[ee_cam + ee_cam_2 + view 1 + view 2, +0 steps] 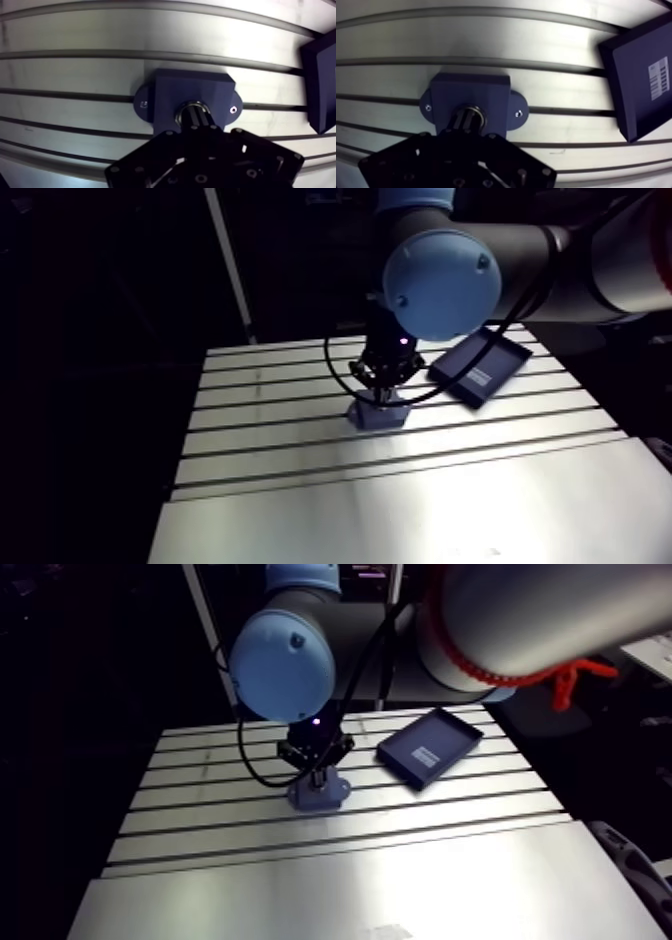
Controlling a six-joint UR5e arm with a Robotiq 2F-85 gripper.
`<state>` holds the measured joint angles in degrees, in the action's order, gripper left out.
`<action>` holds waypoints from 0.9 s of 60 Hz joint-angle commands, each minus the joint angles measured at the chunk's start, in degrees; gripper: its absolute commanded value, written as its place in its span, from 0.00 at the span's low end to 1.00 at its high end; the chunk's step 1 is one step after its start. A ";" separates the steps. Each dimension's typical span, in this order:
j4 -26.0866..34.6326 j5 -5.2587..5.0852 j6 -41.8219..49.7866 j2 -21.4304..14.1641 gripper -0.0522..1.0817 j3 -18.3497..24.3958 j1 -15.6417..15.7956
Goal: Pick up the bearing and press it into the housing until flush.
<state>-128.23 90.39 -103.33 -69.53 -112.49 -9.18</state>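
A dark blue housing [192, 87] with two screw ears sits on the slotted table [400, 498], also visible in the arm view [318, 794]. The bearing [186, 106] shows as a silver ring in the housing's bore. My gripper [196, 117] comes straight down onto it, fingers shut together, their tips inside the ring's outline and touching the bearing. The fingers cover the bearing's centre, so its depth in the bore is hidden. In the arm view the gripper [383, 393] stands upright on the housing.
A dark blue tray [430, 746] with a white barcode label lies on the table to the right of the housing, a short gap away [641, 80]. Table slots run across under the housing. A smooth plate [350, 884] covers the table's front.
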 commanded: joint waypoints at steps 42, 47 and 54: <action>-0.05 0.00 -0.33 -0.02 0.99 -0.33 -0.04; 0.04 0.08 -0.33 -0.02 0.99 -0.33 -0.05; 0.04 0.02 -0.41 -0.02 0.99 -0.33 -0.05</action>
<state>-128.24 90.43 -103.67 -69.57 -112.80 -9.18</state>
